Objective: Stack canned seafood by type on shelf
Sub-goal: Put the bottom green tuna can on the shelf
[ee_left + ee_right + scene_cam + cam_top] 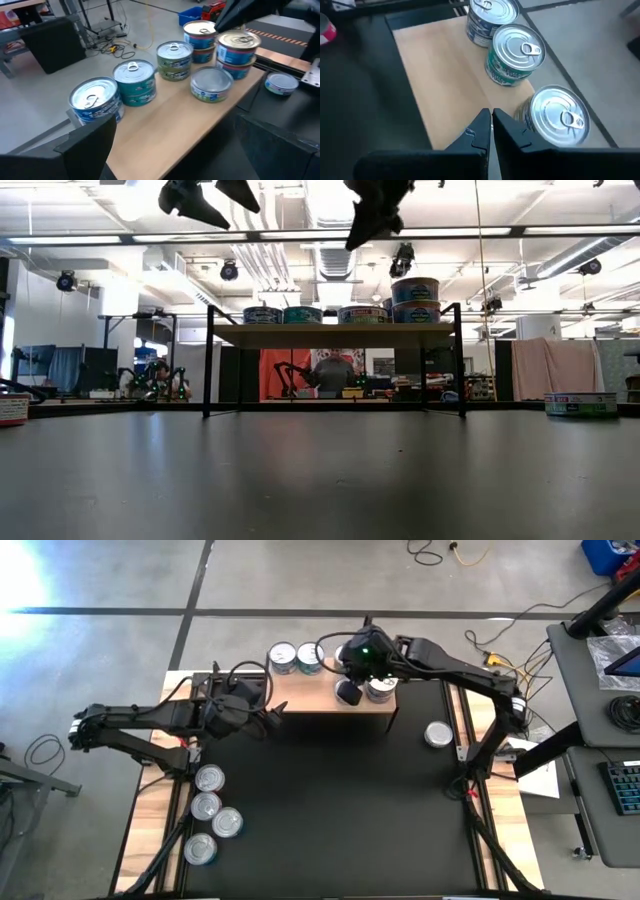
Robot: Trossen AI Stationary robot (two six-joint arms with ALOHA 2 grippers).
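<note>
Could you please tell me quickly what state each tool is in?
Left tool: open, holding nothing.
Right tool: closed, holding nothing, above the light wood shelf.

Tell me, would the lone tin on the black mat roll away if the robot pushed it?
Probably not: the tin sits flat on its base, short and wide, so it should slide rather than tip. Its shiny metal top looks hard, likely stiff, maybe slippery to pinch.

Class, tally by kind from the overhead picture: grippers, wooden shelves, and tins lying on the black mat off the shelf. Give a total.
Grippers: 2, the left gripper and the right gripper
Wooden shelf: 1
Tins on the black mat: 5
Total: 8
</note>
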